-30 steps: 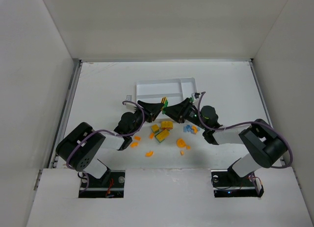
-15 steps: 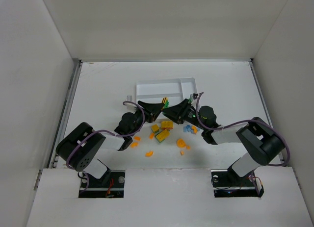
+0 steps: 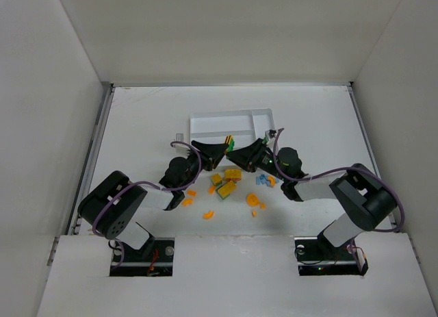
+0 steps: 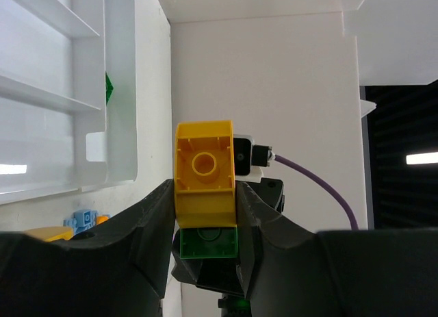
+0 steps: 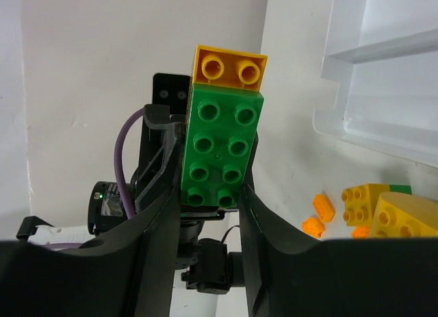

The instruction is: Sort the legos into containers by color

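Just in front of the white tray (image 3: 233, 117), a yellow brick (image 3: 228, 141) and a green brick (image 5: 219, 149) are stuck together and held off the table between both arms. My left gripper (image 4: 204, 194) is shut on the yellow brick (image 4: 204, 173), with the green brick (image 4: 209, 242) below it. From the opposite side my right gripper (image 5: 212, 194) is shut on the green brick, and the yellow brick (image 5: 229, 69) sticks out past it. In the top view the left gripper (image 3: 220, 148) and the right gripper (image 3: 235, 153) meet tip to tip.
Loose legos lie between the arms: yellow bricks (image 3: 233, 173), a yellow and green stack (image 3: 224, 188), orange bits (image 3: 252, 199) and light-blue pieces (image 3: 263, 180). A small green piece (image 4: 108, 90) lies in a tray compartment. White walls close in the table.
My right gripper's jaws have closed in onto the green brick. Both arms have stayed almost where they were, and the left grip is unchanged.
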Robot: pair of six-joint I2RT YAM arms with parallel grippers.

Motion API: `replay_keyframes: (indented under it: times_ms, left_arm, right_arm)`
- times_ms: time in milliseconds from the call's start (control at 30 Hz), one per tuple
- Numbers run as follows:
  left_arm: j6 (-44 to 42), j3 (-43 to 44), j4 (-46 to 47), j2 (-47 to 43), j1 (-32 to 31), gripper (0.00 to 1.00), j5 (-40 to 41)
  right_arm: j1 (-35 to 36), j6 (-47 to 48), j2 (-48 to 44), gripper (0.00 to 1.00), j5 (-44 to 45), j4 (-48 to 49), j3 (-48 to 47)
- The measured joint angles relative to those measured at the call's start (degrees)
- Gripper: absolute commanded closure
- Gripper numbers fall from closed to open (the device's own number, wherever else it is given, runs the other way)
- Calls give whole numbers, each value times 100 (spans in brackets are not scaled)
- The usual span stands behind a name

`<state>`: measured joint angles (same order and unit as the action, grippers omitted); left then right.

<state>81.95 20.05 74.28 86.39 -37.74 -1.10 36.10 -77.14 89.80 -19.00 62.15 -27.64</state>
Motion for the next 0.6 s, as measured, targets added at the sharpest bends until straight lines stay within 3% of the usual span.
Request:
replay_keyframes:
  times_ms: [600]
  left_arm:
    - [39,-162,13,2,332,85,-273]
  right_arm:
    - [-520,260,-977,74,-107,-173,551]
